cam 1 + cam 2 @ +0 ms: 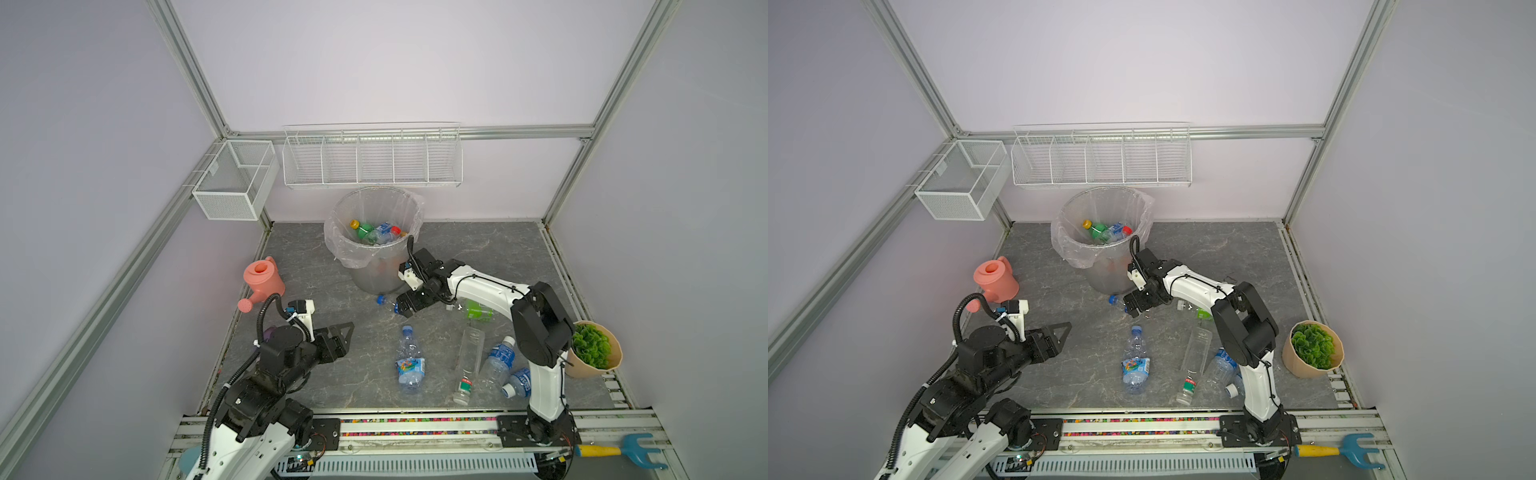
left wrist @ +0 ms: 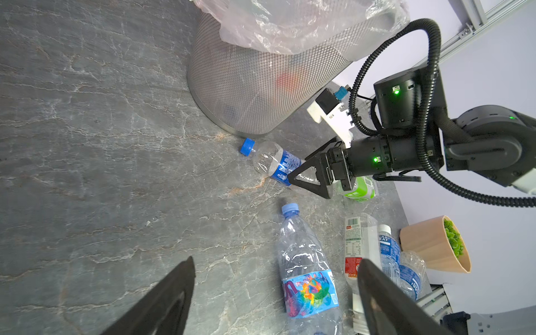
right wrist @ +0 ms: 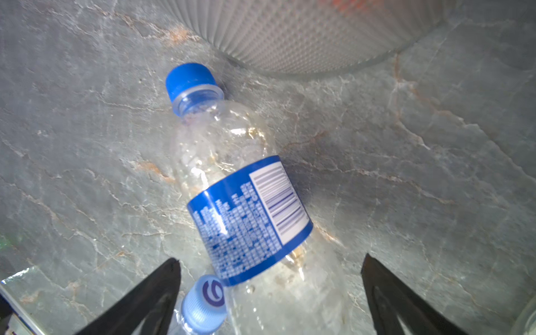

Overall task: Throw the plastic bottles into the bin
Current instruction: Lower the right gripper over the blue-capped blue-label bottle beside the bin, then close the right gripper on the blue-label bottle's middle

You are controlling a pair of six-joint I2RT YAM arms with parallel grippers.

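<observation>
Think of the grey floor [image 1: 311, 374] as a clock, with 12 at the back wall.

Closest in, at 6 o'clock, a clear bottle with a rainbow label [image 1: 409, 361] lies flat. At 5 o'clock a tall clear bottle [image 1: 469, 357] and two blue-label bottles [image 1: 498, 357] lie close together. At 8 o'clock the left gripper [image 1: 343, 338] is wide open, with nothing in it. A plant pot [image 1: 594, 349] sits at 4 o'clock.

Near the middle, the right gripper [image 3: 269, 258] is low over a blue-cap bottle [image 3: 246, 208]. Its fingers are spread wide, one on each side of the bottle, not squeezing it. This bottle lies on the floor just beside the foot of the bin [image 1: 374, 270]. A green bottle [image 1: 478, 309] lies at 3 o'clock, partly under the right arm. A pink watering can [image 1: 264, 282] stands at 10 o'clock.

The bin stands at 12 o'clock, with some bottles inside [image 1: 374, 232]. White wire baskets [image 1: 374, 162] hang on the wall behind it.
</observation>
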